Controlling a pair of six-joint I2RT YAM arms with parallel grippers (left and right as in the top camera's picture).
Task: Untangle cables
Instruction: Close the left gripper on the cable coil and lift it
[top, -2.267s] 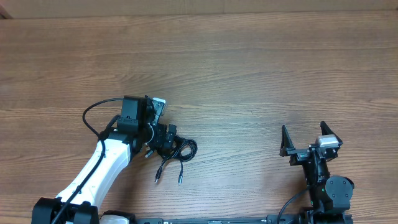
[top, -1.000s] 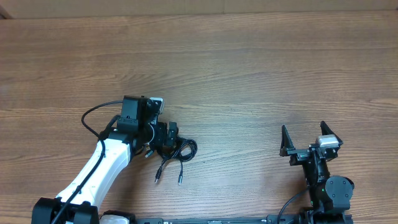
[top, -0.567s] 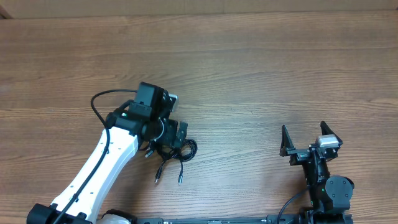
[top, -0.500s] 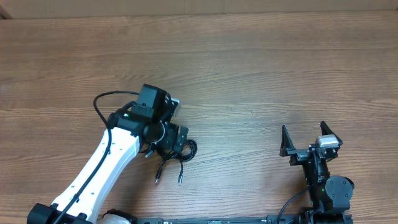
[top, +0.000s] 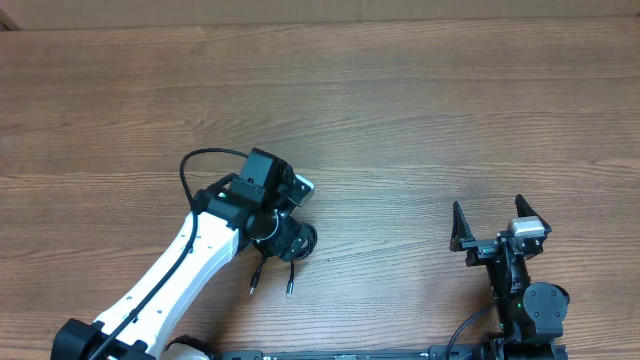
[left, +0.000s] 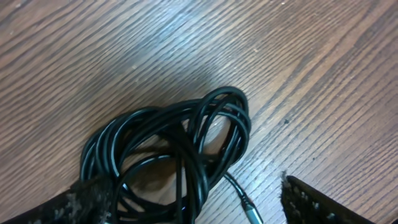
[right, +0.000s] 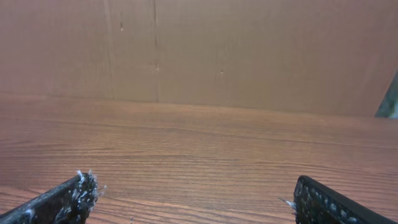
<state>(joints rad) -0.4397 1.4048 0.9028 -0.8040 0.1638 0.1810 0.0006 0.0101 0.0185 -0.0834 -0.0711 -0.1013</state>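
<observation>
The cables (left: 168, 146) lie as one tangled bundle of thin black loops on the wooden table. A plug with a silvery tip (left: 247, 208) sticks out at its lower right. My left gripper (left: 189, 190) is open right over the bundle, and its left finger (left: 81, 199) hangs over the loops' edge while the other finger (left: 323, 202) hangs apart over bare wood. From overhead the left gripper (top: 283, 235) covers most of the cables (top: 304, 243), and two plug ends (top: 252, 287) trail toward the front. My right gripper (top: 497, 226) is open and empty at the right.
A brown cardboard wall (right: 199, 50) runs along the table's far side. In the right wrist view the right gripper (right: 196, 190) points at bare wood table (right: 199, 143). The left arm's thick black wire (top: 205, 160) arches above its wrist.
My left arm has swung to the right and back, so its gripper now sits over the cable bundle instead of beside it. The cables and the right arm have not moved.
</observation>
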